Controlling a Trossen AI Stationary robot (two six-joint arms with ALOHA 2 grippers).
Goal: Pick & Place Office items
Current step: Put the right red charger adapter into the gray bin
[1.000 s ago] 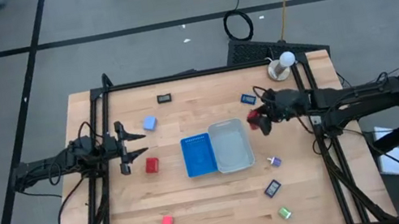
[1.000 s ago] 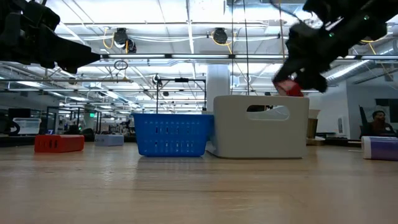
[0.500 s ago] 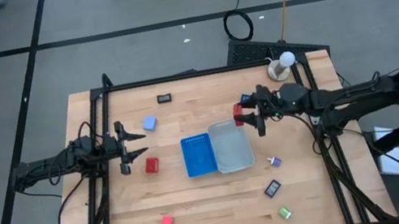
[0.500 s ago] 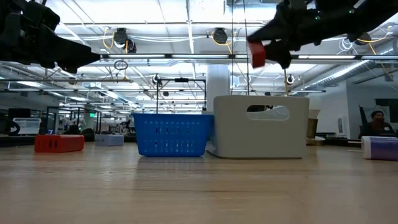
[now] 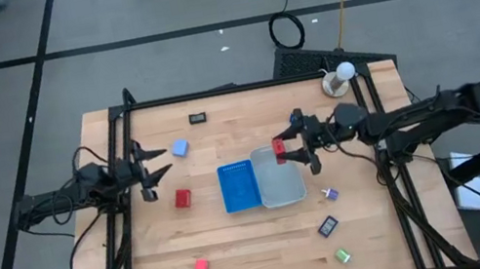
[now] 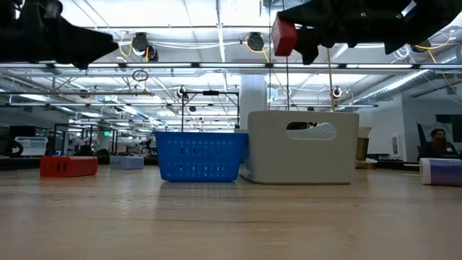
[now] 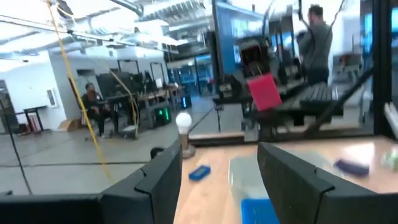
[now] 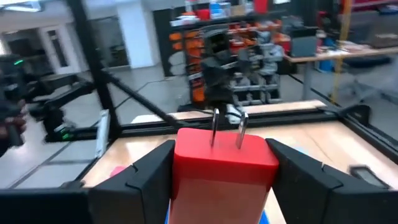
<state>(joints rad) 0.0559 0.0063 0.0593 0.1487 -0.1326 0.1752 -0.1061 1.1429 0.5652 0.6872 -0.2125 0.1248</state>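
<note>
My right gripper (image 5: 283,151) is shut on a red block (image 5: 279,151) with two metal prongs (image 8: 225,132), high over the far left part of the pale tray (image 5: 282,189). In the low view the block (image 6: 284,36) hangs well above the tray (image 6: 303,148). My left gripper (image 5: 154,165) is open and empty above the table's left side, between a pale blue block (image 5: 180,149) and another red block (image 5: 182,198), both lying on the table. The left wrist view shows the held block (image 7: 264,91) far off. My right gripper pinches the red block by two opposite sides (image 8: 181,180) between its two fingers (image 8: 146,183). The fingers come level from the table's right side. The block is lifted clear above the pale tray, its pronged face turned up.
A blue ribbed tray (image 5: 238,186) stands against the pale tray's left side. On the table lie a black rectangle (image 5: 198,117), a small red piece (image 5: 201,268), a green piece (image 5: 342,256), a dark blue rectangle (image 5: 328,227) and a small piece (image 5: 330,194). A lamp-like white knob (image 5: 339,79) stands at the far right.
My right gripper has carried the red block up and toward the table's left edge, from beside the pale tray's right side to above the tray's far left part, staying shut on it. My left gripper has turned a little.
</note>
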